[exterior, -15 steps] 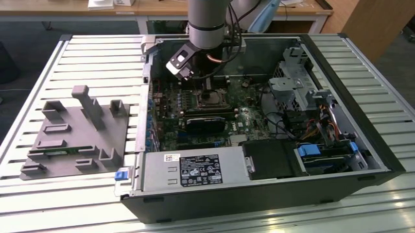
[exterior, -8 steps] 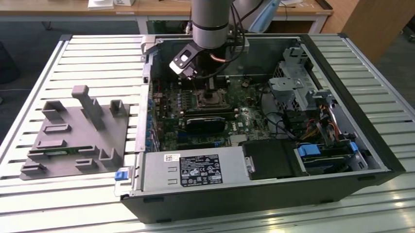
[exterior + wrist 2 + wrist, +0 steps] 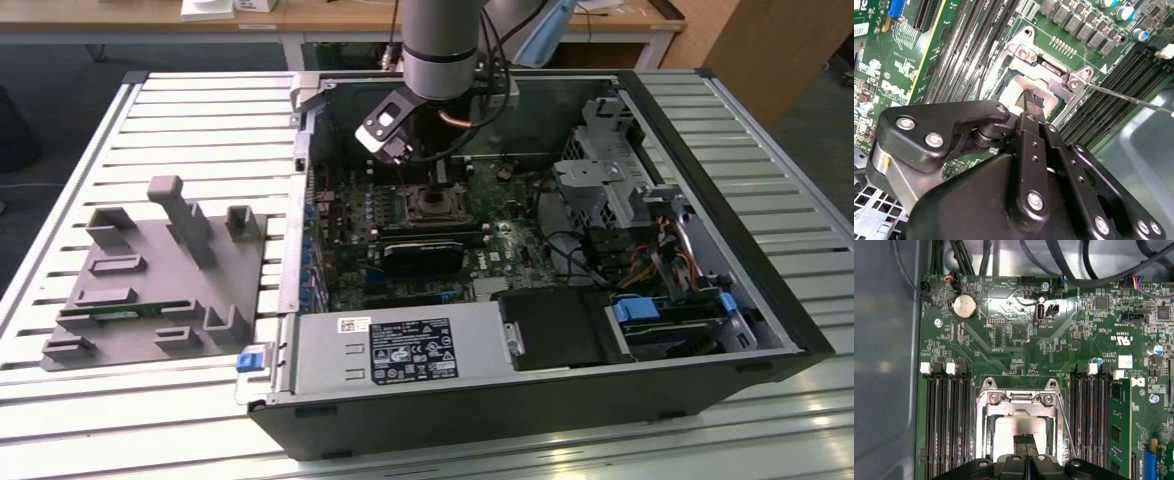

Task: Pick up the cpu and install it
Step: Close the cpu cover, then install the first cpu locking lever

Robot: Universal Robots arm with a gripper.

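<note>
the gripper hangs straight over the socket, its two black ribbed fingertips pressed together with no gap showing, touching or just above the cpu. the cpu lies flat inside the socket frame, directly below the tips, a pale silvery square with a matte metal top; it seems seated, though the fingers hide part of it. nothing appears held. in the exterior view the socket sits at six o'clock from the gripper, on the green motherboard.
</note>
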